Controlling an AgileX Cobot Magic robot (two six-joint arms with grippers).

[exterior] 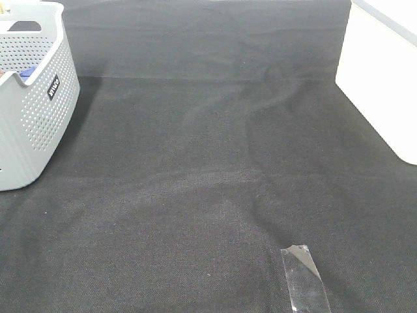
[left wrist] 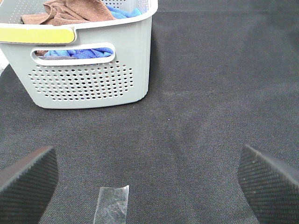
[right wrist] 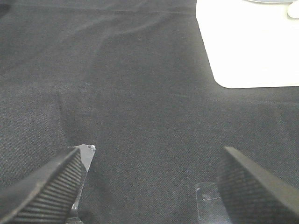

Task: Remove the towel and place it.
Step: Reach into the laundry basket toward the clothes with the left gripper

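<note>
- 2 grippers reach you through the wrist views only; the high camera shows neither arm.
- Your left gripper [left wrist: 149, 186] has its jaws spread wide with nothing between them, and it hangs over the black cloth [left wrist: 210, 93].
- Your right gripper [right wrist: 152, 186] is likewise wide open and empty, above the same cloth.
- You find the towel [left wrist: 70, 11] bunched in the basket [left wrist: 93, 79], brown, lying on top of a blue cloth [left wrist: 74, 52] that shows through the handle slot.
- In the high view the basket [exterior: 32, 111] stands at the left edge of the black cloth [exterior: 208, 163], partly cut off by the frame; you cannot make out the towel from there.
- At least 2 strips of clear tape [exterior: 305, 277] lie flat on the cloth toward the near edge; the left wrist camera shows one [left wrist: 112, 205] between the gripper and the basket, well apart from the basket.
- 1 white object [exterior: 381, 85] sits at the right edge, also seen by the right wrist camera [right wrist: 252, 42].
</note>
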